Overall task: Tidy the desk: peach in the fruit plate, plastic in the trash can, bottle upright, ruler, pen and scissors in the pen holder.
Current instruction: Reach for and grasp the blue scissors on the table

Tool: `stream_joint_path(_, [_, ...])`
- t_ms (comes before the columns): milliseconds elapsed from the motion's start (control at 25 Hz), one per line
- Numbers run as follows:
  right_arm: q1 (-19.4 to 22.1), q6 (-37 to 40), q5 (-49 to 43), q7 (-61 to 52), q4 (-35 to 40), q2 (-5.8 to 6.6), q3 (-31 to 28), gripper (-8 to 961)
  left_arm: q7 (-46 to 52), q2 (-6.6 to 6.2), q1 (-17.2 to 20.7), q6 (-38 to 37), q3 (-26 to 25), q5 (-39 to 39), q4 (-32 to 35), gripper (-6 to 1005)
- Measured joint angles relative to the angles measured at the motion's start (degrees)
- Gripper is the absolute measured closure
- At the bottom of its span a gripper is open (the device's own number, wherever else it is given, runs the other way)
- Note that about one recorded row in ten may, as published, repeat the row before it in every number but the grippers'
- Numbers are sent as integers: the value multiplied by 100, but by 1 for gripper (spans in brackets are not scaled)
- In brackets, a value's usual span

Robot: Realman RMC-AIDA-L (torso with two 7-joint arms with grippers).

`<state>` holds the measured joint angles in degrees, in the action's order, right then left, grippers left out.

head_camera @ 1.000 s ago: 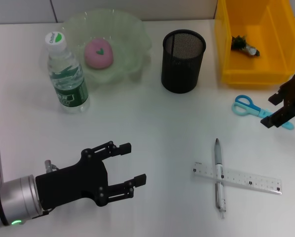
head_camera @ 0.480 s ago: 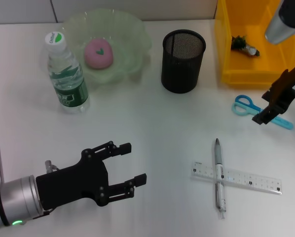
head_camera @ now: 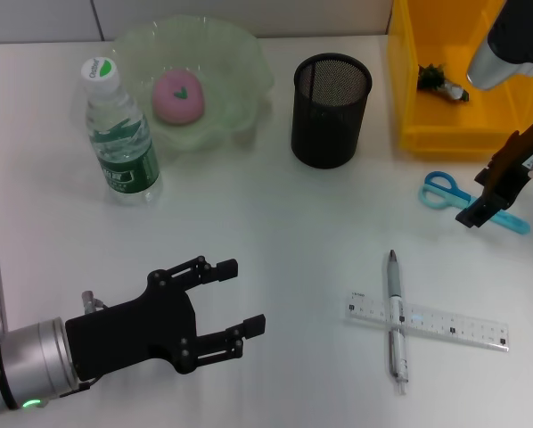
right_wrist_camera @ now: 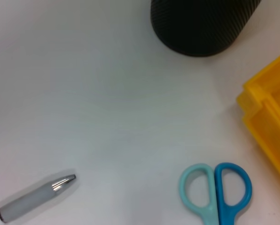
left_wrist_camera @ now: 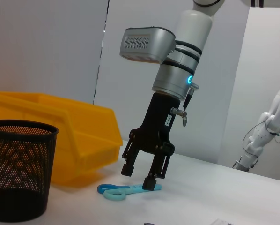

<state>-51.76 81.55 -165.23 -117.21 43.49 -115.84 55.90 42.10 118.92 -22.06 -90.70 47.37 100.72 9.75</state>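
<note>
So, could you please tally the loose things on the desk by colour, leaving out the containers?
Blue: 1, the scissors
Pink: 1, the peach
Silver: 1, the pen
Clear: 2, the ruler and the bottle
Green and silver: 1, the plastic in the yellow bin
Total: 6

We are in a robot lab set up as an office desk: a white table [head_camera: 275,223], grey partition panels [left_wrist_camera: 51,47], and a white humanoid robot [left_wrist_camera: 271,126] standing behind.

Right pincer [left_wrist_camera: 139,176] spread over blue scissors [left_wrist_camera: 126,191]; one fingertip touching.
</note>
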Motion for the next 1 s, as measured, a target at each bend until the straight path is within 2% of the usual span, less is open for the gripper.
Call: stream_joint_path(1000, [-19,-483,-45,30,-340,0,0,353,0,8,-4,61,-8,0,-6,215])
